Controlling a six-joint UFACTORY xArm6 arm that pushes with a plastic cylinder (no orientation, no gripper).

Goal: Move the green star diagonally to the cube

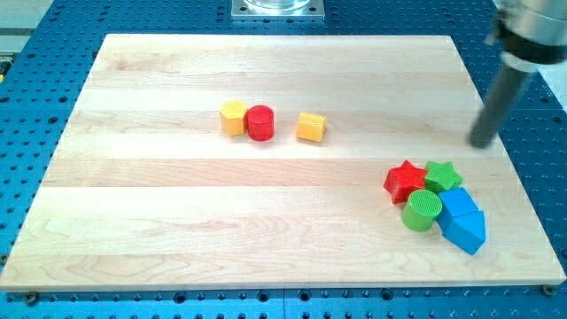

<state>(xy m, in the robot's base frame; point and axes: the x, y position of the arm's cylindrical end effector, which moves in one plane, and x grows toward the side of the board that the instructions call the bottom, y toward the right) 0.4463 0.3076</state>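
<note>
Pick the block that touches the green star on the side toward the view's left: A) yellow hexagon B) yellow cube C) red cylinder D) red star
D: the red star sits right against the green star in the cluster at the view's lower right, while my tip stands apart above them, toward the view's top right.

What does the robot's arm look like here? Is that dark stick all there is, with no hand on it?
Only the arm's end shows, at the view's top right. It is a straight, dark grey, round rod that hangs from a wider, blurred grey metal collar cut off by the picture's edge. My tip is plain and blunt. No pincer, cables or markings are visible on it.
</note>
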